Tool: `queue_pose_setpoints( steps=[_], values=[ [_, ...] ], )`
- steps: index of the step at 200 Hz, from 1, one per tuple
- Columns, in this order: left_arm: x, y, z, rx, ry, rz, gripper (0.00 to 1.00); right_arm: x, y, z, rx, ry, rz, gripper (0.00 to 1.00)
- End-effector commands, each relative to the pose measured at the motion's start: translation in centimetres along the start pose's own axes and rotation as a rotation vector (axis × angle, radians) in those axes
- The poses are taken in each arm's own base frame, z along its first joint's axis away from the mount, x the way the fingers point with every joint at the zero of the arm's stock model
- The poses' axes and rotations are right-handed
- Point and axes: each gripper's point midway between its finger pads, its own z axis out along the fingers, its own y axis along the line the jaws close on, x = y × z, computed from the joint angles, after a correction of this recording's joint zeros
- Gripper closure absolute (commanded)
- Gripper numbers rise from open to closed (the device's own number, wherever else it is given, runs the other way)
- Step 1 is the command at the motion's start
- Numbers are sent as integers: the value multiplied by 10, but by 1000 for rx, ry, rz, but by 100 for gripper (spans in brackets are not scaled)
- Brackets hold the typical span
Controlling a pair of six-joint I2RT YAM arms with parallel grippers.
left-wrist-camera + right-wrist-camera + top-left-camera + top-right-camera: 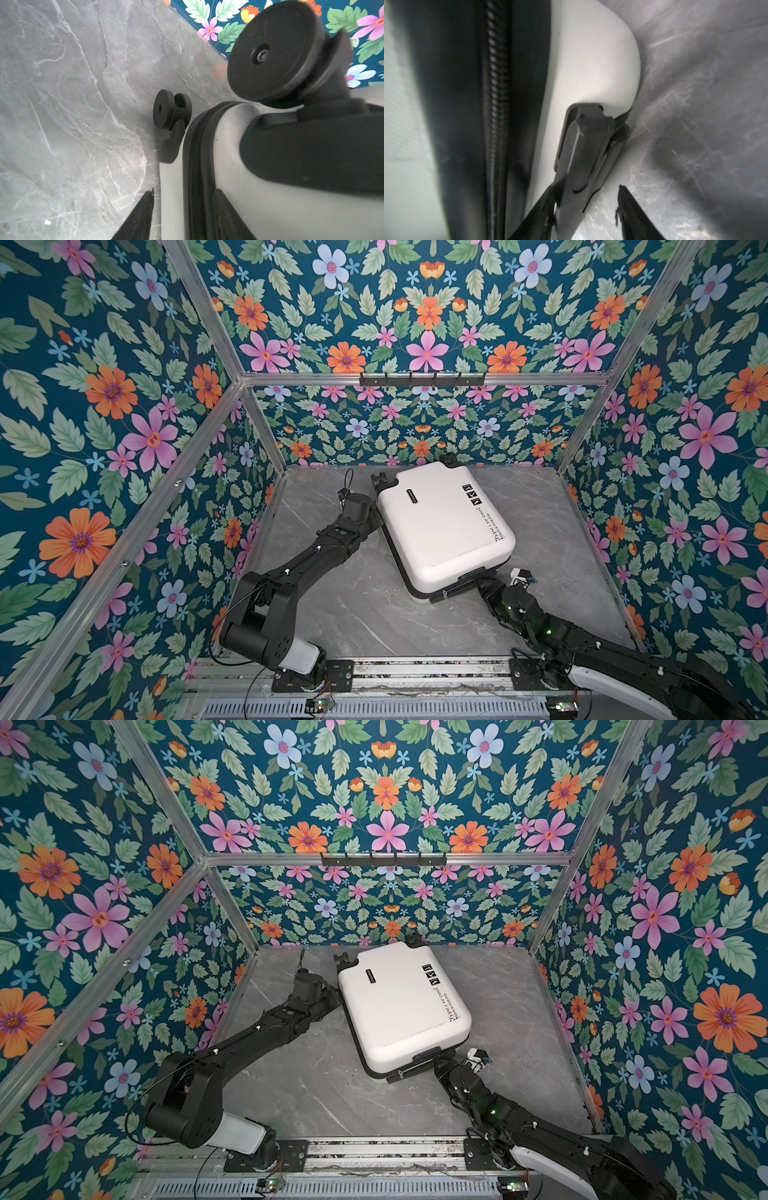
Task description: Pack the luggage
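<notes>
The luggage lies closed and flat on the grey table, white shell up, with its black wheels toward the back. In the left wrist view my left gripper stands open astride the luggage's side edge. One finger is on the table side, the other over the shell, and the zipper runs between them. My right gripper is open at the near edge. The dark handle sits between its fingers, with one finger against it and the other apart.
Floral walls close in the grey marble table on three sides. A black hook rack hangs on the back frame. The arm bases stand on a metal rail along the front edge. A small white fleck lies on the table.
</notes>
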Motion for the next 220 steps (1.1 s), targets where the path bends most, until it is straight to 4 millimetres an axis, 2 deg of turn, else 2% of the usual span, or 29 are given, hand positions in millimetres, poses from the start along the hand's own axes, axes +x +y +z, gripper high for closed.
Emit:
queue_pose_setpoints(
  steps=[1, 82, 98, 109, 116, 120, 153, 168, 188, 220],
  values=[
    [16, 5, 3, -9, 70, 17, 50, -2, 29, 1, -112, -10, -15, 50],
    [17, 6, 6, -8, 91, 24, 51, -5, 37, 7, -156, -37, -2, 69],
    [16, 6, 5, -6, 91, 24, 51, -5, 37, 9, -153, -42, 2, 78],
    [16, 6, 3, -8, 92, 25, 51, -5, 38, 11, -153, -46, 2, 88],
    [15, 6, 1, -9, 92, 24, 52, -6, 39, 12, -152, -48, 5, 100],
    [14, 6, 0, -10, 92, 24, 52, -6, 40, 12, -149, -48, 7, 100],
    [4, 7, -39, 4, 48, -10, 52, -6, 60, 15, -171, -46, 8, 100],
    [6, 9, -62, 0, 63, -11, 56, -7, 73, 15, -192, -46, 10, 100],
    [26, 6, -90, 29, 146, 4, 60, -9, 91, 14, -220, -51, 14, 100],
    [68, -29, -132, 155, 173, 100, 54, -6, 130, 18, -275, -32, -21, 100]
  ],
)
